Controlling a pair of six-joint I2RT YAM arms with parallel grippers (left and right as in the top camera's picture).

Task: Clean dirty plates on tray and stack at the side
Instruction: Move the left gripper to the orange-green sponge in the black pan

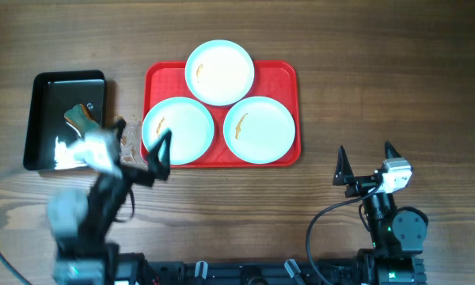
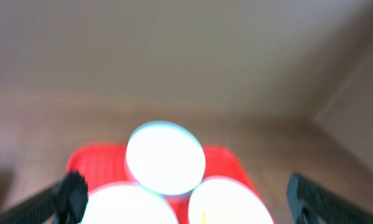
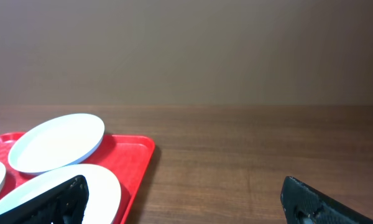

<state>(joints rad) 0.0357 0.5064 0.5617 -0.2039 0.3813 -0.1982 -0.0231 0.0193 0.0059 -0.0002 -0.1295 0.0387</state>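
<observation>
Jaws on both arms stand released, fingers spread wide, nothing between them

Left gripper (image 1: 141, 142) hangs at the left edge of the tray (image 1: 283, 79), arm blurred from overhead. One dark finger lies over the near-left rim of the left plate (image 1: 182, 127); the other points toward the gap between tray and black bin (image 1: 38, 119). Cannot tell whether that finger touches the plate. Its own wrist camera is blurred too: fingers (image 2: 68, 193) sit at the bottom corners, with all three plates between them.

Right gripper (image 1: 366, 165) hovers on the right over bare table (image 1: 396, 79), well apart from the tray, off beyond its near-right corner. In its wrist view the fingers (image 3: 65, 198) frame the bottom edge, with the tray's corner and plates off to the left.

All three plates lie on the red tray in a triangle. Far plate (image 1: 219, 73) pokes over the tray's far rim, and its near edge overlaps the rims of the two near ones. From the right wrist it looks tilted, propped on them. Left plate and right plate (image 1: 261, 130) lie side by side, just about touching. Each plate carries a small orange-brown smear (image 1: 199, 73) on its left part.

Black bin is glossy and stands just left of the tray. Inside is a green sponge with an orange-brown edge (image 1: 81, 115), partly hidden by the blurred arm
</observation>
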